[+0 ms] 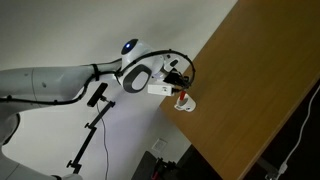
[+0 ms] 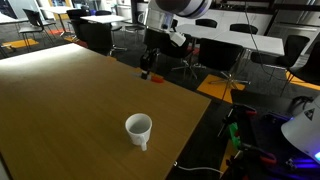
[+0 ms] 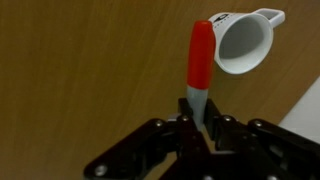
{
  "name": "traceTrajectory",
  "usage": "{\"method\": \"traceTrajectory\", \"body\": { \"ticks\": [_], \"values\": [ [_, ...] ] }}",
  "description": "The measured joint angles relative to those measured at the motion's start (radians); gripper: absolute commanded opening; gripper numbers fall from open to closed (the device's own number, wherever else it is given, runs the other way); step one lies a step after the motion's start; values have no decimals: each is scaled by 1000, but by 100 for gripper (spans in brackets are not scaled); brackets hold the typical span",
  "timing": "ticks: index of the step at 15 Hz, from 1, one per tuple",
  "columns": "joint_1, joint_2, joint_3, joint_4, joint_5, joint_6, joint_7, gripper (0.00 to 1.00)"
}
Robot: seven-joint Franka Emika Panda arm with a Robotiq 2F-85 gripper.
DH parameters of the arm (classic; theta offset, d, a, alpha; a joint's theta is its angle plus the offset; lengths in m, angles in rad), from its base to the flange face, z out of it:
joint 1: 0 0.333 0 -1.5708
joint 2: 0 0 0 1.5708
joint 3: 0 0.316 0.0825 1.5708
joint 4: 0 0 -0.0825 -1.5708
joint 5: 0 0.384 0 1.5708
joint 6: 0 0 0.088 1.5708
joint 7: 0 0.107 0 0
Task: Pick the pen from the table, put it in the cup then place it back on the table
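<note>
Step in hand: the carry to the cup. The pen is up off the bench and in the grasp, but not yet inside the cup.
End effector: the end effector is closed on the pen's pale grey end, a finger on either side. The red part sticks out ahead of it.
Pen position: in the wrist view the red tip sits just beside the cup's rim, outside the mouth rather than over it, as far as that view shows.
Cup: white, upright on the bench near an edge in both exterior views. Nothing is seen inside it.
Arm: in an exterior view the end effector hangs above the bench. The pen's red end can be made out there.
Next move, as a judgement: shift sideways until the red tip is centred over the mouth, then lower it in. The fingers should part only once the pen is well inside.
Risk, as a judgement: the cup looks light, so a tip that catches the rim could tip it or push it toward the edge.
Writing: small dark marks near the cup's rim in the wrist view, too blurred to read. No brand is legible on the pen or the arm.
</note>
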Motion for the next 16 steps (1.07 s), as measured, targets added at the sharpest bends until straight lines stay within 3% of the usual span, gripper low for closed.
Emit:
{"method": "traceTrajectory", "body": {
  "ticks": [5, 13, 14, 16],
  "values": [
    [-56, 0, 53, 34, 219, -81, -367, 5],
    [-73, 0, 21, 100, 351, -391, -770, 5],
    [-73, 0, 13, 108, 355, -441, -818, 19],
    [-70, 0, -2, 115, 349, -494, -834, 19]
  ]
}}
